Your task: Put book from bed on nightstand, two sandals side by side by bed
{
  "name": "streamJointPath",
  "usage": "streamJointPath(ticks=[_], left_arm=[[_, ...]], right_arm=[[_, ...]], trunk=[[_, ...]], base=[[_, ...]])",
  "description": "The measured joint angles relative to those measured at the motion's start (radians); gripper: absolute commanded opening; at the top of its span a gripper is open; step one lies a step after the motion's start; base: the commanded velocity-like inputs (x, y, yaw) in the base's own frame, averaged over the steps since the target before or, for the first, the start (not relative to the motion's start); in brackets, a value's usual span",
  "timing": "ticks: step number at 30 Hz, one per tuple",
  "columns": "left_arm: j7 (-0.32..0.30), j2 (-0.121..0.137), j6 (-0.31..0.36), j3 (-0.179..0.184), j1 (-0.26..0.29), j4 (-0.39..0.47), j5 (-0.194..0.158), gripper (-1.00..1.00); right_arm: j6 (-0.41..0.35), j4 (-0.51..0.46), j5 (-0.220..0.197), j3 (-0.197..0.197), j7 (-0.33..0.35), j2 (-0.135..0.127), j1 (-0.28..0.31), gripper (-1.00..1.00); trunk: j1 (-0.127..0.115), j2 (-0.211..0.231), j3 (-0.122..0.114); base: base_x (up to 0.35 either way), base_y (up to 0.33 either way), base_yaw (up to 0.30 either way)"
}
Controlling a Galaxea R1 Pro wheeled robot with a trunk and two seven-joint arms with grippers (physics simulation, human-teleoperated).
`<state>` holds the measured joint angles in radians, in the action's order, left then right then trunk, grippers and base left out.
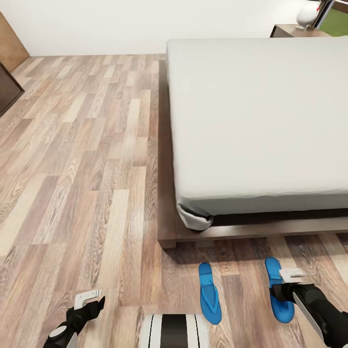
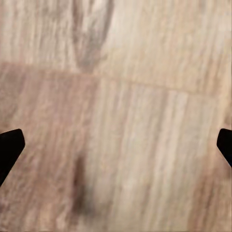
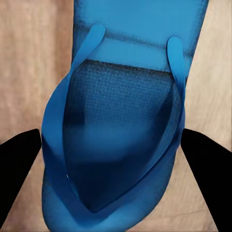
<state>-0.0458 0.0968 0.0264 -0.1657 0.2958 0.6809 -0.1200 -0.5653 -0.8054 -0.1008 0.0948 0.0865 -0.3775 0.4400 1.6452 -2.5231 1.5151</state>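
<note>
Two bright blue sandals lie on the wood floor off the bed's (image 1: pixel 261 121) near end. The left sandal (image 1: pixel 209 292) lies free. My right gripper (image 1: pixel 289 284) is down over the right sandal (image 1: pixel 276 270). In the right wrist view its black fingers (image 3: pixel 19 164) press against both sides of the sandal (image 3: pixel 116 130), shut on it. My left gripper (image 1: pixel 89 300) hangs over bare floor, its fingertips (image 2: pixel 9 150) spread wide with nothing between them. A nightstand (image 1: pixel 290 31) stands at the bed's far right corner. The book is out of view.
A white rounded object (image 1: pixel 308 14) sits on the nightstand. A dark dresser (image 1: pixel 7 89) stands at the far left wall. Wood-plank floor (image 1: pixel 87 169) stretches left of the bed. The bed's dark frame corner (image 1: pixel 166 239) juts out close to the sandals.
</note>
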Motion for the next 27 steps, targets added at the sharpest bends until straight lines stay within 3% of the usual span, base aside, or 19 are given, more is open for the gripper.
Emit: streamJointPath(ticks=[18, 27], left_arm=[[0.000, -0.001, 0.000, 0.000, 0.000, 0.001, 0.002, 1.00], [0.000, -0.003, -0.002, 0.000, 0.000, 0.001, 0.002, 1.00]], right_arm=[[0.000, 0.000, 0.000, 0.000, 0.000, 0.001, 0.000, -1.00], [0.000, -0.002, 0.000, 0.001, 0.000, 0.001, 0.000, -1.00]], trunk=[[0.000, 0.000, 0.000], [0.000, 0.000, 0.000]], base=[[0.000, 0.287, 0.000], [0.005, 0.060, 0.000]])
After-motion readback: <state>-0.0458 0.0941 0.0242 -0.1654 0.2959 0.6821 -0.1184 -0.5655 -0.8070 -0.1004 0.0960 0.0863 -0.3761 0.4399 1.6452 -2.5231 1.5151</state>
